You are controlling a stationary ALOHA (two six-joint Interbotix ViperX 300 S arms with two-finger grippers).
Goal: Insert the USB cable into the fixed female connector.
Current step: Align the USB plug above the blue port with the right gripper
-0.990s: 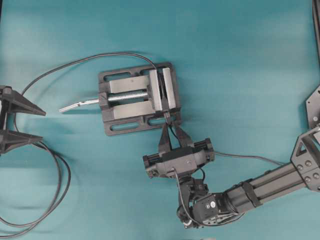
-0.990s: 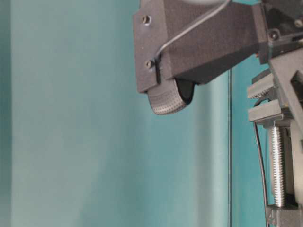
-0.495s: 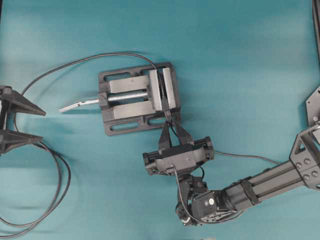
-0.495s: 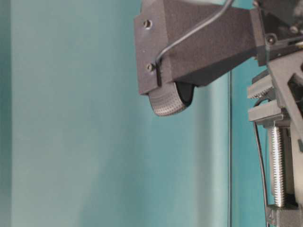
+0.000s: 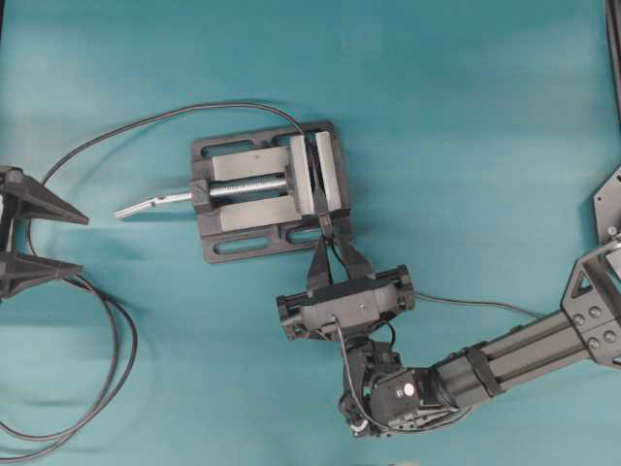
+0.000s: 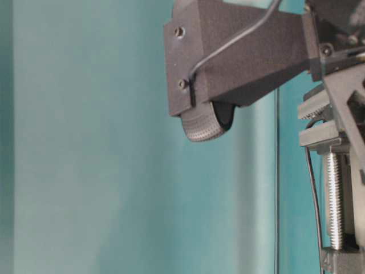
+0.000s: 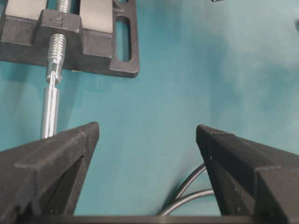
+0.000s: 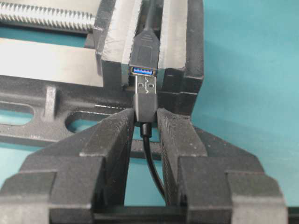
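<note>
Two fingers of the right gripper (image 8: 145,122) were clamped on the USB cable (image 8: 145,108) at its stiff plug, the metal tip just entering the fixed female connector (image 8: 144,71) held in the vise (image 8: 182,51). Its thin cord looked limp, so the plug seemed the proper hold. Far from the vise, the left gripper (image 7: 145,140) stood wide apart.

Overhead exterior: looking straight down, taking in the whole teal table (image 5: 466,116), far off.
Table-level exterior: sitting low, close in, viewing sideways.
Left wrist: peering forward over the table's left edge, near.
Right wrist: peering forward, very close.
All four are sharing the vise (image 5: 267,194) (image 6: 333,188) (image 7: 70,37) (image 8: 177,56).
</note>
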